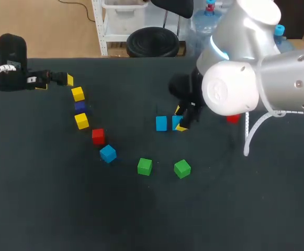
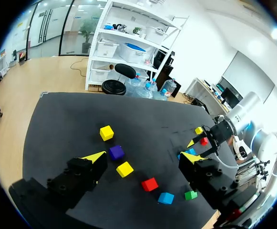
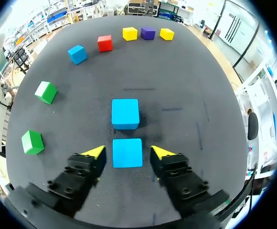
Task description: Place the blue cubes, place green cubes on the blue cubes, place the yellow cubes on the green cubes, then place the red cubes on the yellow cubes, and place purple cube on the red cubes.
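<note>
No text, number, brand or sign can be read in any of the views. In the head view a small white patch (image 1: 32,80) is seen on the black body just behind the left claw (image 1: 56,82). Whether anything is printed on it cannot be told.

The right gripper (image 3: 127,151) had its fingers apart around a near blue cube (image 3: 127,155), not touching it, with a second blue cube (image 3: 125,113) just ahead. Off to one side lay a green cube (image 3: 46,92) and another green cube (image 3: 32,142). Far ahead ran a third blue cube (image 3: 77,54), a red cube (image 3: 105,43), a yellow cube (image 3: 129,33), a purple cube (image 3: 148,33) and a second yellow cube (image 3: 166,34).
</note>
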